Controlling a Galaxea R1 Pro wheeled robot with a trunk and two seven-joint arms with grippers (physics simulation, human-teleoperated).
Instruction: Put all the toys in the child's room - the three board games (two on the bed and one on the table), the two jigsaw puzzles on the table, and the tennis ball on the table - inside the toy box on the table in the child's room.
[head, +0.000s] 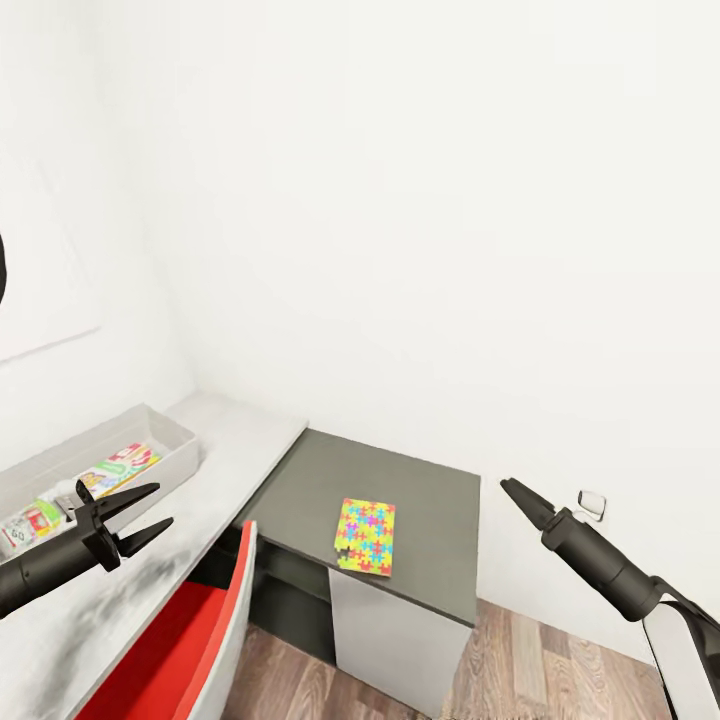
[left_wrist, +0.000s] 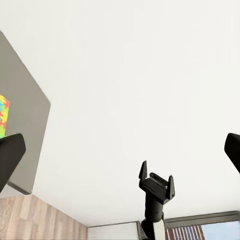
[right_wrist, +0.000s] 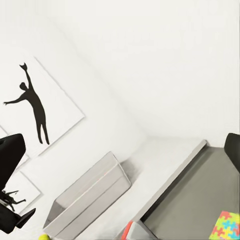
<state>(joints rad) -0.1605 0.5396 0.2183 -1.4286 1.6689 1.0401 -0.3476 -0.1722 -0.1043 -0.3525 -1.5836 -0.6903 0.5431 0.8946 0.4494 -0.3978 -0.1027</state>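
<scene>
Head view puts you facing the corner of the table (head: 230, 450); take the toy box (head: 170, 432) on its pale top as your landmark; it already holds printed board games (head: 118, 468), so you look to be midway through the collecting, with the puzzle as the step in hand; one jigsaw puzzle (head: 365, 536) lies flat on the dark top, well to the right of the toy box and near that top's front edge, with nothing touching it; your left gripper (head: 148, 508) hovers just in front of the toy box, its fingers spread apart and holding nothing; your right gripper (head: 512, 490) hangs in the air far to the right of the toy box, beyond the dark top's right edge, and whether its jaws are parted I cannot tell from this angle, though the left wrist view shows that gripper (left_wrist: 156, 179) with its two fingers apart; a small yellow-green shape, perhaps the tennis ball (right_wrist: 45, 236), sits just beside the toy box in the right wrist view; next, I judge, you bring the right gripper down over the puzzle; a thin panel lying flat calls for a grip at its overhanging or front edge.
</scene>
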